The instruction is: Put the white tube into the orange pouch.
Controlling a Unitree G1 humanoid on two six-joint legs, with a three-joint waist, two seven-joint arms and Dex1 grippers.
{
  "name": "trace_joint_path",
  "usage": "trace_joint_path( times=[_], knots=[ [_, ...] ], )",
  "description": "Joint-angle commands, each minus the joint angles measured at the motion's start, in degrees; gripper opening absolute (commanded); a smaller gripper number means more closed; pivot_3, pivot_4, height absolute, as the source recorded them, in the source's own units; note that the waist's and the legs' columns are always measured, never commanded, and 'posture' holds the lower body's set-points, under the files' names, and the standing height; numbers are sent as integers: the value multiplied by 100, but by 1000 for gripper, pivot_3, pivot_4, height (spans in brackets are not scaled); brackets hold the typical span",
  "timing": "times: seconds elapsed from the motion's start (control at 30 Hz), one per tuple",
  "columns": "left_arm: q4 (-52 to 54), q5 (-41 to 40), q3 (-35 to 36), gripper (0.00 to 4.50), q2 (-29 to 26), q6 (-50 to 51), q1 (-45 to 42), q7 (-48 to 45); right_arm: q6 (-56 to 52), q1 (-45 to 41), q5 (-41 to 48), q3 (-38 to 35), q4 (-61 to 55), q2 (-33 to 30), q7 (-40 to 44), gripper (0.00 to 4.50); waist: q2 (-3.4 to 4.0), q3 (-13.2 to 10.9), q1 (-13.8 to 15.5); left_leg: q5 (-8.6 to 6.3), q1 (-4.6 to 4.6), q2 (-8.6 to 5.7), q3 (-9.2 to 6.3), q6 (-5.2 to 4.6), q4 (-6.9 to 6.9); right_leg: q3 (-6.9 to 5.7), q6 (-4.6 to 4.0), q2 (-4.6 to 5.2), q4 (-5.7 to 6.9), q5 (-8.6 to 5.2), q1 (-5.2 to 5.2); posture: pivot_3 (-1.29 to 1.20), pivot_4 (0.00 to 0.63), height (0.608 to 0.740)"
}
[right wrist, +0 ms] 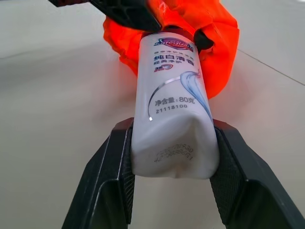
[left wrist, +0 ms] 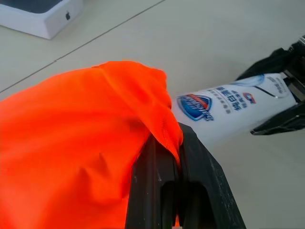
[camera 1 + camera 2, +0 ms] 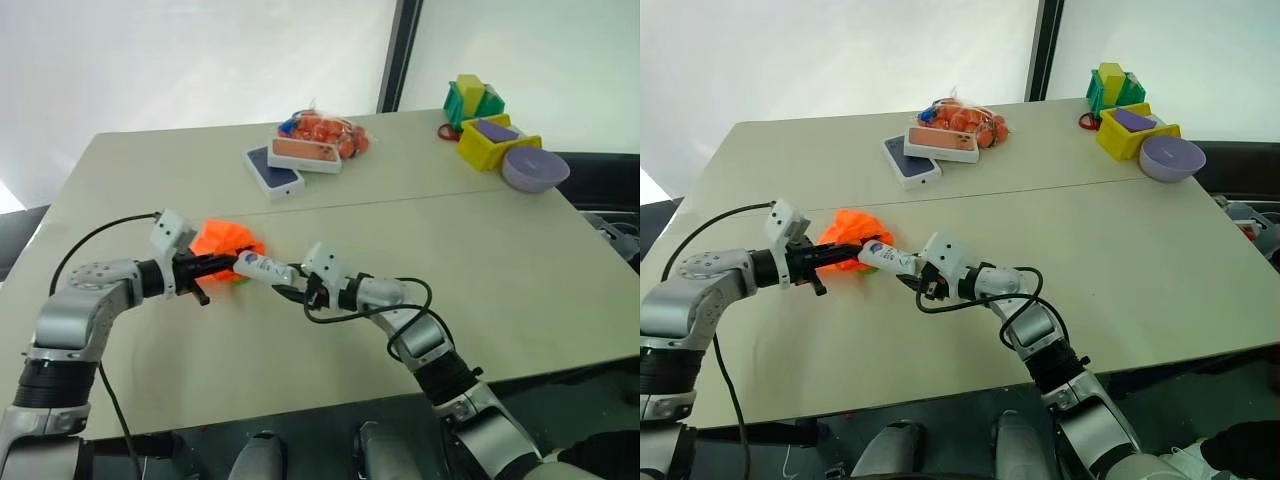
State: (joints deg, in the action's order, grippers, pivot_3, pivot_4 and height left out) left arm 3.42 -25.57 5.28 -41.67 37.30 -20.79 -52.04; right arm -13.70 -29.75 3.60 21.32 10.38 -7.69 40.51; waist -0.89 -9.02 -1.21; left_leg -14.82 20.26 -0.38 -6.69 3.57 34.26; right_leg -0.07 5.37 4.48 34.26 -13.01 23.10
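Observation:
The orange pouch point(image 3: 225, 240) lies crumpled on the table, left of centre. My left gripper point(image 3: 232, 263) is shut on a fold of its fabric at the mouth, seen close in the left wrist view point(image 2: 164, 138). The white tube point(image 3: 258, 267) is held nearly level, with my right gripper point(image 1: 172, 125) shut on its flat crimped end. Its other end reaches into the pouch's opening point(image 1: 214, 52), so that end is hidden by fabric. The blue label print on the tube point(image 2: 228, 102) faces up.
Two flat phone boxes point(image 3: 272, 170) point(image 3: 305, 153) and a mesh bag of orange fruits point(image 3: 335, 132) sit at the back middle. A lavender bowl point(image 3: 535, 168), a yellow box point(image 3: 490, 142) and green and yellow blocks point(image 3: 473, 100) stand at the back right.

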Motion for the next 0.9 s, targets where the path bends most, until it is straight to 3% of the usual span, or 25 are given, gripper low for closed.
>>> trace_joint_path(
  times=[0.03, 0.4, 0.53, 0.73, 0.9],
  knots=[
    [484, -24, -172, 0, 39, 36, 27, 21, 126, -394, -211, 167, -84, 293, -159, 1663, 0, 0, -14, 0, 0, 0, 0, 0, 0, 0, 0, 0, 0, 0, 1, 0, 150, 740],
    [1498, -287, -354, 0, 206, 481, 337, 172, 308, -1301, -1109, 474, 1183, 1189, -1074, 1663, -3, 2, -135, 0, 1, 0, -1, 0, -3, 3, 2, 0, 2, 1, 3, 0, 150, 740],
    [1703, -364, -249, 0, 162, 593, 514, 214, 253, -1502, -1027, 382, 1499, 1370, -955, 1663, -8, 5, -144, 0, 0, 0, -3, 0, -5, 3, 1, -3, 7, 1, 8, 0, 150, 740],
    [1520, -266, 265, 0, 72, 467, 900, 431, 99, -1044, -734, 389, 628, 1021, -272, 4330, -5, 3, -138, 0, 1, 1, -4, 0, -6, 2, 1, -3, 7, 0, 10, 0, 150, 740],
    [1006, -90, 771, 0, -40, 139, 1073, 643, -334, -325, -64, 261, -780, 373, 582, 4421, -7, 4, -126, 0, 2, 0, -5, 0, -5, 2, -1, -2, 5, -2, 7, 0, 150, 740]
  ],
)
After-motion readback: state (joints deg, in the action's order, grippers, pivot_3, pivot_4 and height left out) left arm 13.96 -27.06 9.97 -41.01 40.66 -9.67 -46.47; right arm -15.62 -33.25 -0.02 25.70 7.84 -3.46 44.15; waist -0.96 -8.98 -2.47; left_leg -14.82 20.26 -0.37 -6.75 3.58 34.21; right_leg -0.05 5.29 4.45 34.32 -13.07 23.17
